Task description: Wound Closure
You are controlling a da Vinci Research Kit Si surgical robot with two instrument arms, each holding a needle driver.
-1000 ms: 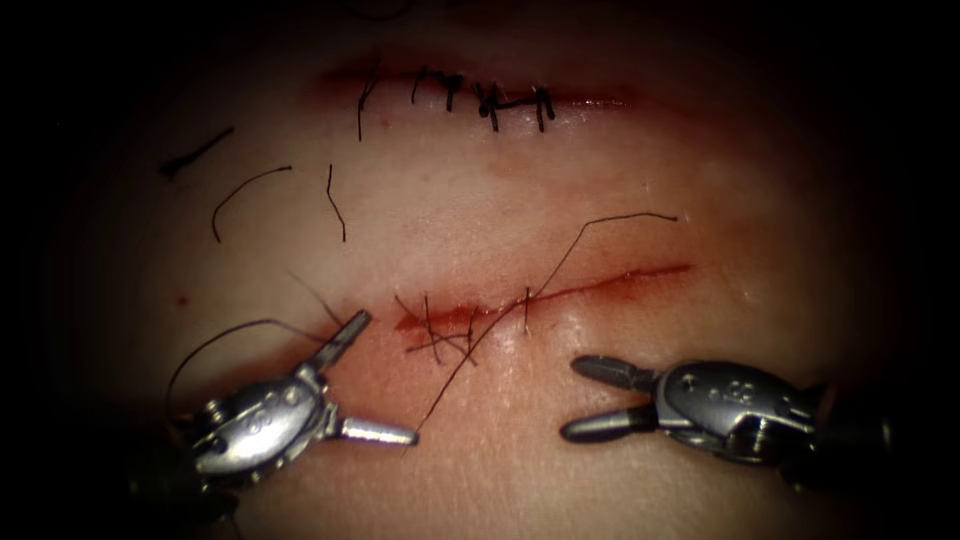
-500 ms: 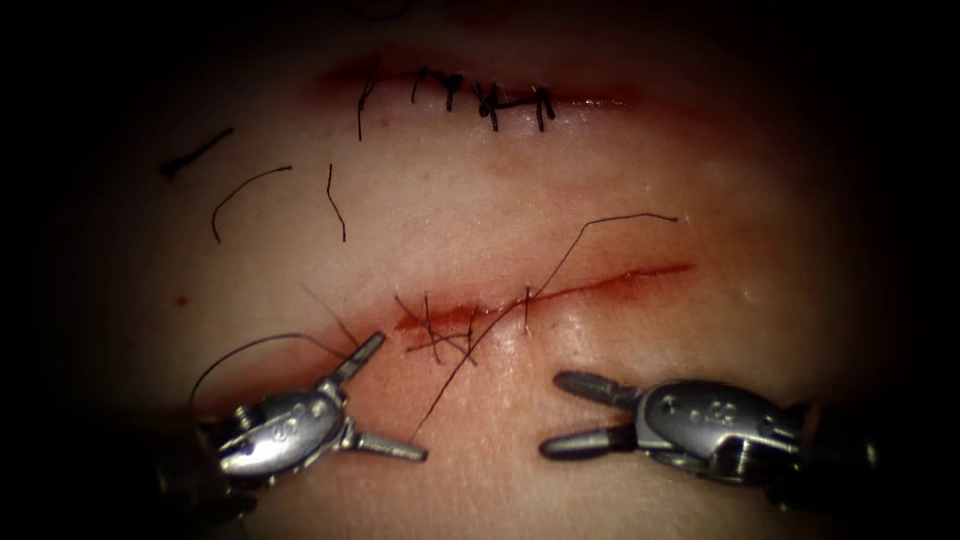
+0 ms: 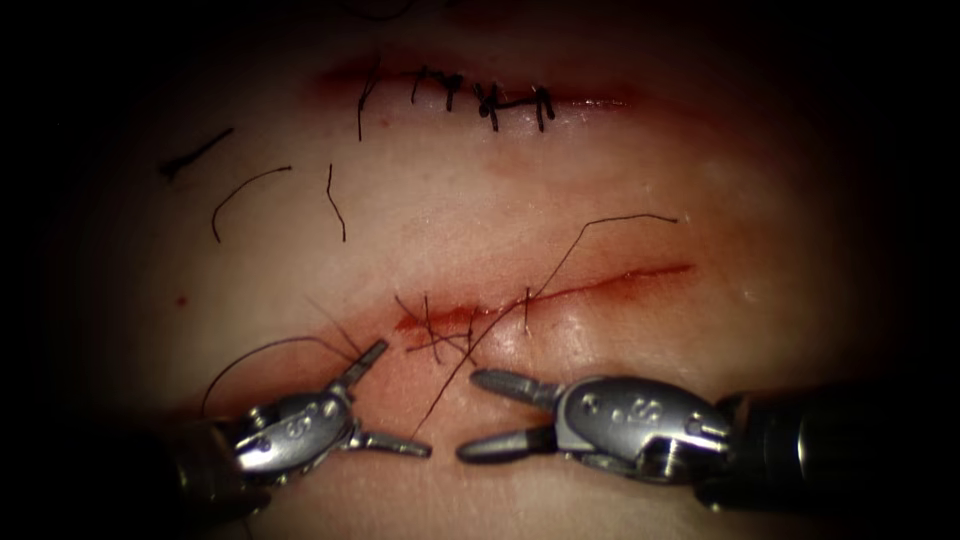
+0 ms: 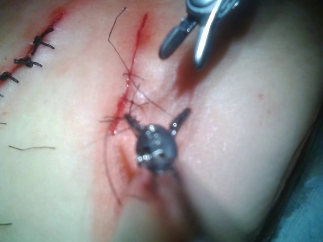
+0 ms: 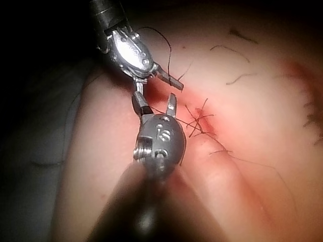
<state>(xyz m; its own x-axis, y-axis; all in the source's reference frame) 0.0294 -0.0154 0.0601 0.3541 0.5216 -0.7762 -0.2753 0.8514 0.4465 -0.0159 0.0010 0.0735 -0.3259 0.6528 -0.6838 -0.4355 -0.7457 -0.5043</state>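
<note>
The open cut (image 3: 600, 281) runs across the tissue (image 3: 560, 180), with several stitches (image 3: 440, 335) at its left end. A long thread (image 3: 630, 216) leaves the stitched part and trails down between the two tools. My left tool (image 3: 400, 398) sits below the cut's left end, jaws open, holding nothing. My right tool (image 3: 472, 415) faces it from the right, also open and holding nothing. A thin dark curved strand (image 3: 280, 340) arcs left from the left tool's upper jaw; I cannot tell whether it is thread or needle. The wrist views show the left tool (image 4: 156, 117) and the right tool (image 5: 155, 101) open beside the stitches.
A second cut (image 3: 480, 100) farther back is closed with several dark stitches. Three loose cut pieces of thread (image 3: 245, 195) lie on the tissue at the upper left. Red fluid (image 3: 420, 322) stains the left end of the open cut.
The right tool has moved left, close to the left tool and the trailing thread. The left tool drifted slightly right and down with the curved strand. Both stayed open.
</note>
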